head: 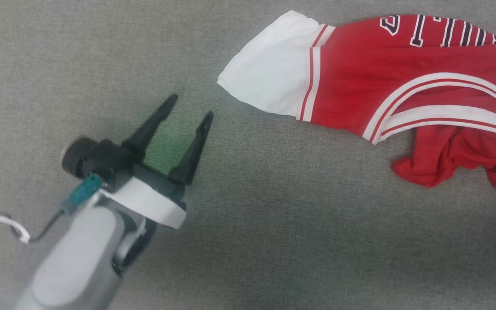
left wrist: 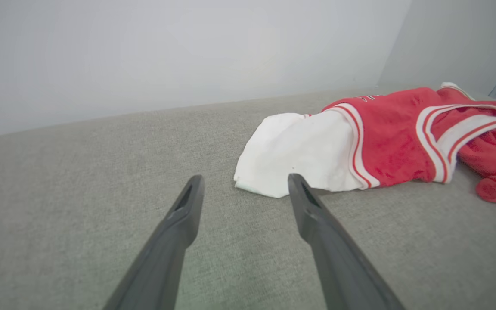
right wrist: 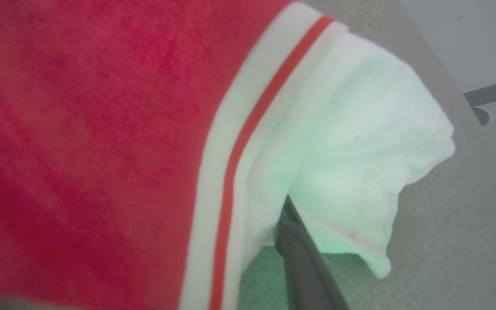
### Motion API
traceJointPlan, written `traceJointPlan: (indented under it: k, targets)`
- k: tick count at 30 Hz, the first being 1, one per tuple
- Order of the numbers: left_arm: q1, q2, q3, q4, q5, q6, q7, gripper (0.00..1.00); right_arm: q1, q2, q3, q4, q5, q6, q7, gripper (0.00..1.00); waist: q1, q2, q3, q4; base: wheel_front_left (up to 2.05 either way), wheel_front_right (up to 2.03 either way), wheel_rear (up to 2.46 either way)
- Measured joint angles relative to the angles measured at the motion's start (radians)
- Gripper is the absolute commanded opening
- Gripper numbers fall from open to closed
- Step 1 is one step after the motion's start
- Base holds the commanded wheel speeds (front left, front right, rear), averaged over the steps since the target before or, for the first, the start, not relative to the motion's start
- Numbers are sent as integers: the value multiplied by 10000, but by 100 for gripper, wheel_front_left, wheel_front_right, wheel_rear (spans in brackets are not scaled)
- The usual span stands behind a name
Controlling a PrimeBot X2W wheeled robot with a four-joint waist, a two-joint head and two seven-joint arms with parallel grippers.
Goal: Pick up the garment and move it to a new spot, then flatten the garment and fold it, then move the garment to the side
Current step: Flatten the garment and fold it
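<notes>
Grey cloth, garment beyond empty gaping left claw, over right claw, grip unclear

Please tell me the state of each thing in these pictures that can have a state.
shirt: crumpled, not folded, lying on the grey surface.
left gripper: open, empty, apart from the shirt.
right gripper: at the white sleeve, partly under cloth; open or shut unclear.

Bare grey surface is lying open around your left end effector. The garment is blocking ahead-right.
</notes>
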Motion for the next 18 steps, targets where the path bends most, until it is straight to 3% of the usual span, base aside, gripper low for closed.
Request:
traceJointPlan:
  k: [3,6,9,12,15,18]
  targets:
    - [-737,477,-385,90,314,-332,194,100,-306,79,376,107,297,-2,-8,0,0,0,-6,-124,0,0,0]
    - [-1912,1074,-1436,77,479,-566,1034,100,-570,86,704,249,493,-4,-40,0,0,0,-15,-240,0,0,0]
    - [-3543,2033,-4090,-322,-123,-619,2362,100,-922,159,1018,337,627,-2,-79,0,0,0,48,-350,0,0,0]
    - [-5415,2694,-6213,-418,-1546,-619,3611,100,-1337,221,1266,407,679,-2,-105,0,0,0,216,-462,0,0,0]
    - [-7049,2886,-7804,-169,-2485,-619,4437,100,-1710,316,1478,499,757,-2,-257,0,0,0,410,-591,0,0,0]
    - [-7962,2732,-8213,138,-3062,-621,4688,100,-2070,439,1712,585,825,-2,-407,0,0,0,605,-739,0,0,0]
